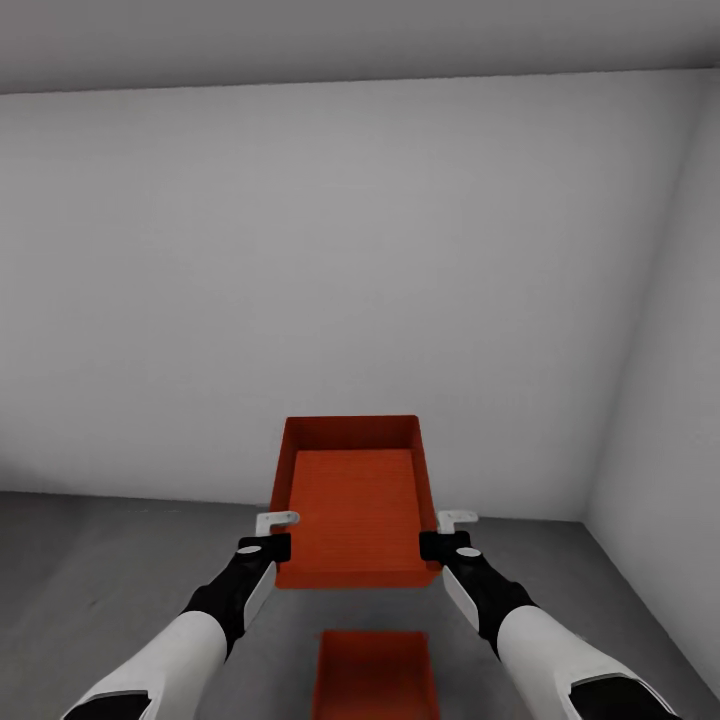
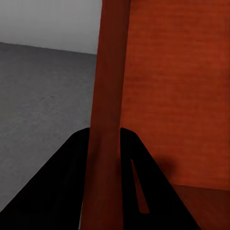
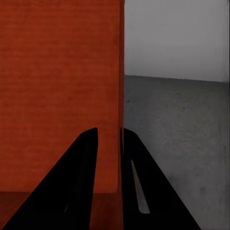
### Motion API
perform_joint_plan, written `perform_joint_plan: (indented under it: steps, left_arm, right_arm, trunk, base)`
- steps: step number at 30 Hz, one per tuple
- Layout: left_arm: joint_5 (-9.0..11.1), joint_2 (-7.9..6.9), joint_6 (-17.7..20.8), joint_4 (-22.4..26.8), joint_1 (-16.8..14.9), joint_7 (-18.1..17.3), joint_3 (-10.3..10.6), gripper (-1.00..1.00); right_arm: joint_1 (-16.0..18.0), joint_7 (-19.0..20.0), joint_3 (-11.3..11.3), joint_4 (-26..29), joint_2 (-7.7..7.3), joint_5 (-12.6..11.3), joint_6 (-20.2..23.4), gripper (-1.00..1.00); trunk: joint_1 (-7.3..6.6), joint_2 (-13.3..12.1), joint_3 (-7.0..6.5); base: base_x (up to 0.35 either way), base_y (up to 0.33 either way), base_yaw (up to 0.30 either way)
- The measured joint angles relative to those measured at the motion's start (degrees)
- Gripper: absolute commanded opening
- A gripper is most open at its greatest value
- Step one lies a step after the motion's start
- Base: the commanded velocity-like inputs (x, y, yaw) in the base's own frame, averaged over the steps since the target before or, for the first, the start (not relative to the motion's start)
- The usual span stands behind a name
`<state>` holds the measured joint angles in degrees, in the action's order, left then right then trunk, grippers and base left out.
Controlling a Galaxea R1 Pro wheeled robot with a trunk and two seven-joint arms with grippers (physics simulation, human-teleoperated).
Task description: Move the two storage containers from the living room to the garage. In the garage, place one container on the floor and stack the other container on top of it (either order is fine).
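Note:
I hold one red-orange storage container (image 1: pixel 355 500) in the air in front of me, level and open side up. My left gripper (image 1: pixel 277 545) is shut on its left wall (image 2: pixel 108 96), one black finger on each side of the thin wall. My right gripper (image 1: pixel 433 545) is shut on its right wall (image 3: pixel 120 96) the same way. The second storage container (image 1: pixel 375 675) rests on the dark grey garage floor (image 1: pixel 100 590) directly below the held one, close to my base.
A plain white-grey wall (image 1: pixel 350 280) stands straight ahead, and a side wall (image 1: pixel 660 400) closes the room on the right, meeting it in a corner. Grey ceiling (image 1: pixel 300 40) runs above. Floor spreads left of the containers.

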<state>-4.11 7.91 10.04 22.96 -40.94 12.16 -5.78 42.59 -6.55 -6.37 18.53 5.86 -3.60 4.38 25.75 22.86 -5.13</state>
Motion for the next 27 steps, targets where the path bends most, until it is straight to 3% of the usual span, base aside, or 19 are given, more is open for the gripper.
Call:
perform_joint_plan:
  steps: [22,27]
  left_arm:
    - [0.0,-0.03,0.0,0.0,0.0,0.0,0.0,-1.0]
    - [0.2,-0.05,0.0,0.0,0.0,0.0,0.2,-1.0]
  right_arm:
    - [0.0,0.0,0.0,0.0,0.01,0.0,0.0,-1.0]
    - [0.0,0.1,0.0,0.0,-0.02,0.0,0.0,-1.0]
  trunk:
    - [0.01,0.0,0.0]
    - [0.01,0.0,0.0]
  base:
    - [0.009,0.002,-0.275]
    - [0.0,0.0,-0.127]
